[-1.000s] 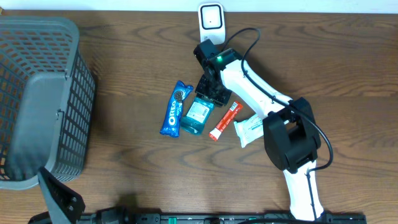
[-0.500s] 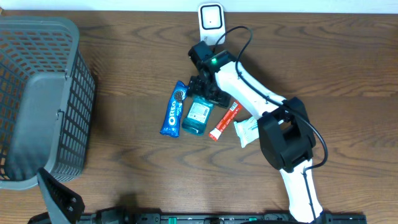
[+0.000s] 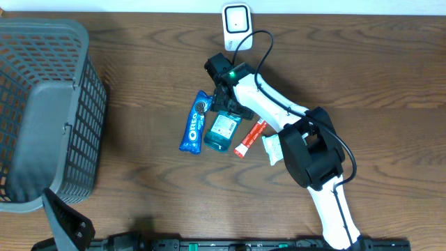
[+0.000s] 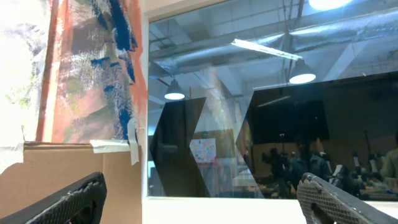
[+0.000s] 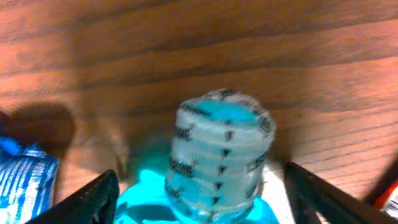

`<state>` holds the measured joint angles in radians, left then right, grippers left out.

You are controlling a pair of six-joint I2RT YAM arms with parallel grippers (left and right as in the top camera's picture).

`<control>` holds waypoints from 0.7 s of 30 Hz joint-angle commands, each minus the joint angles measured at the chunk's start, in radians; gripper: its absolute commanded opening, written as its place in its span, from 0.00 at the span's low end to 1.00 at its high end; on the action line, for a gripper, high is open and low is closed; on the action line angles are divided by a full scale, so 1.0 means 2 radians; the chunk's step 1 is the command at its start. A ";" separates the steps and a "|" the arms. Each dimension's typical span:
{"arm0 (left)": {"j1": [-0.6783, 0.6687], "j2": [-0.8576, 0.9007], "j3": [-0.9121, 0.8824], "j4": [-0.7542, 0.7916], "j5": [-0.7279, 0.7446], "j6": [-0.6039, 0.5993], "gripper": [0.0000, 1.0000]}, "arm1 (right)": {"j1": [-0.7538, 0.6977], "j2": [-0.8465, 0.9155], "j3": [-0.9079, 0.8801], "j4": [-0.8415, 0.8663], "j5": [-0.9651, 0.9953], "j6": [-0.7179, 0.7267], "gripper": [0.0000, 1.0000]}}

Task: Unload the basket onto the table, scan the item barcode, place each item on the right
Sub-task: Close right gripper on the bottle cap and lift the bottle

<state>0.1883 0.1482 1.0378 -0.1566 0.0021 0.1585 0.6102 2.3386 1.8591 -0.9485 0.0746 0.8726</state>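
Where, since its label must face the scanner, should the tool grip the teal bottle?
Probably the capped neck, from above: the bottle lies flat, label up, with the Oreo pack close beside its body, so the narrow cap end is freest.

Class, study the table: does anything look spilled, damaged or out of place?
Nothing looks spilled or damaged. The blue bottle lies on its side between the Oreo pack and the red sachet, its cap wrapped in a seal, and no liquid shows on the table.
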 commanded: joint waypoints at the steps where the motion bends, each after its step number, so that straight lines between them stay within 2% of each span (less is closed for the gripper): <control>1: -0.006 -0.004 -0.002 0.003 0.006 0.021 0.98 | -0.001 0.032 -0.004 0.003 0.002 0.007 0.73; 3: -0.006 -0.004 -0.002 0.003 0.006 0.029 0.98 | 0.000 0.032 -0.004 0.002 -0.004 0.006 0.66; 7: -0.006 -0.004 -0.002 0.012 0.006 0.029 0.98 | -0.001 0.031 -0.003 -0.003 -0.034 0.006 0.57; 11: -0.006 -0.004 -0.002 0.093 0.006 0.029 0.98 | -0.002 0.030 0.009 -0.006 -0.044 -0.021 0.56; 14: -0.006 -0.004 0.002 0.105 0.006 0.029 0.98 | -0.002 0.030 0.027 -0.017 -0.043 -0.048 0.54; 15: -0.006 -0.005 0.002 0.100 0.006 0.029 0.98 | -0.002 0.030 0.032 -0.025 -0.043 -0.048 0.56; 18: -0.005 -0.005 0.002 0.073 0.006 0.029 0.98 | -0.002 0.030 0.045 -0.055 -0.049 -0.038 0.75; 21: -0.005 -0.007 0.002 0.062 0.006 0.029 0.98 | -0.002 0.030 0.046 -0.068 -0.057 -0.032 0.79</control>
<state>0.1810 0.1463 1.0363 -0.0345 0.0021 0.2073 0.6044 2.3707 1.9312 -1.0695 -0.0093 0.8040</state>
